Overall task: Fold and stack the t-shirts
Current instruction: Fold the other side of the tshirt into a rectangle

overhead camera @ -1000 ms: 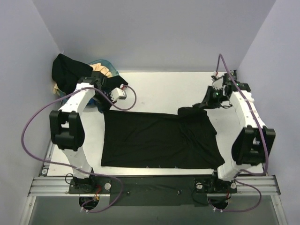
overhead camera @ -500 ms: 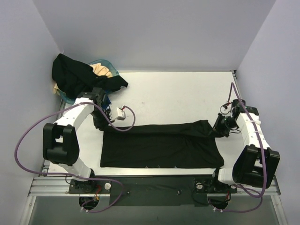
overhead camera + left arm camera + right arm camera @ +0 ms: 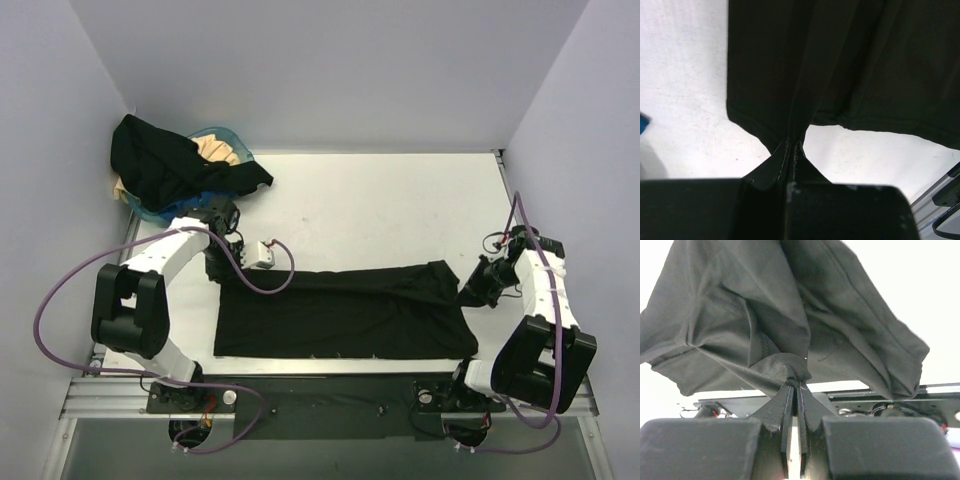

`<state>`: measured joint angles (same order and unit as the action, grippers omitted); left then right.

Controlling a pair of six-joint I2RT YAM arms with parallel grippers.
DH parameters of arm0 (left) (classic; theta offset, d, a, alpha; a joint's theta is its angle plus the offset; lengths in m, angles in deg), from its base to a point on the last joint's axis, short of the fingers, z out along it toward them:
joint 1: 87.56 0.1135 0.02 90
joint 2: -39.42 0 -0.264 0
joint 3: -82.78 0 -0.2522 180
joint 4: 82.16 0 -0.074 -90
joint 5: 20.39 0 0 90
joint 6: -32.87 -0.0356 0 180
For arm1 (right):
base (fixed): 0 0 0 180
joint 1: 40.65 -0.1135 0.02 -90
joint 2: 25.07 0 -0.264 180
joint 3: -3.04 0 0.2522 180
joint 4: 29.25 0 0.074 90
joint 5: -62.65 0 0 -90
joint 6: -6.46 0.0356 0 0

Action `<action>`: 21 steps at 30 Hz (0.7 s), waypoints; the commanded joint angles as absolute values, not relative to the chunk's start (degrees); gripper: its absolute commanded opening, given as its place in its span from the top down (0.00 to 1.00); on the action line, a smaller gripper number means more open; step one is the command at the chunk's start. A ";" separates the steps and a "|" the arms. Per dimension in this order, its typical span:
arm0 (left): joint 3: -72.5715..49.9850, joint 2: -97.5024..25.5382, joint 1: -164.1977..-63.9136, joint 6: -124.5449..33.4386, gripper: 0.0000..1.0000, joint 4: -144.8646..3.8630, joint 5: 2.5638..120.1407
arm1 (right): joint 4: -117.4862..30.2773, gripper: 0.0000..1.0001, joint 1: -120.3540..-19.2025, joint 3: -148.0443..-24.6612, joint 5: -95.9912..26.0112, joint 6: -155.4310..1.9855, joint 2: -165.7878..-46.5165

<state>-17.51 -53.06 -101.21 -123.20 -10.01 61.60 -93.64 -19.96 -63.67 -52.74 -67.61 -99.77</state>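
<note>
My left gripper (image 3: 792,146) clamped tight on far-left corner of plain black soft cloth t-shirt (image 3: 340,312); right gripper (image 3: 795,384) same on bunched far-right corner. Shirt spread on white table (image 3: 380,210) toward near edge. Looks light, limp, sagging; corners best hold.

A black t-shirt (image 3: 340,318) lies spread across the near half of the tabletop (image 3: 380,200), its near hem flat and straight along the front edge. Its far edge appears drawn over toward the front and is rumpled into folds at the right. Each far corner is pinched in a closed hand: the left hand (image 3: 217,266) at the left corner, the right hand (image 3: 470,292) at the right, where the cloth bunches. In the far left corner a second black t-shirt (image 3: 160,165) drapes loosely over a basket (image 3: 232,135), with a cream t-shirt (image 3: 213,148) showing beneath it.
</note>
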 commanded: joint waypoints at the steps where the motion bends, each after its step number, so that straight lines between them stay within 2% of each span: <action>1: -21.84 -51.10 -102.41 -125.78 1.00 -11.17 64.16 | -98.56 1.00 -18.77 -56.36 -55.38 -65.26 -99.51; 11: -22.73 -53.56 -102.94 -126.13 1.00 -13.12 66.27 | -96.54 1.00 -17.71 -54.49 -53.55 -65.87 -105.14; 12: -22.29 -53.74 -102.94 -126.21 0.93 -12.68 66.36 | -96.27 1.00 -17.71 -54.31 -53.37 -65.87 -105.23; 13: -21.94 -53.83 -103.11 -126.13 0.63 -11.37 66.10 | -96.18 1.00 -17.71 -54.31 -53.36 -65.78 -105.31; 14: -20.29 -53.91 -103.29 -126.21 0.52 -10.14 65.75 | -96.01 1.00 -17.71 -54.40 -53.28 -65.70 -105.49; 15: -19.14 -53.92 -103.38 -126.30 0.35 -7.78 64.27 | -95.83 1.00 -17.71 -54.66 -53.28 -65.61 -105.67; 18: -7.90 -54.09 -103.64 -124.04 0.31 -3.10 58.12 | -95.22 1.00 -18.06 -54.75 -52.31 -66.04 -107.33; 21: 8.40 -56.54 -106.79 -115.34 0.32 -2.31 50.75 | -94.16 0.99 -18.06 -54.14 -51.35 -66.05 -108.82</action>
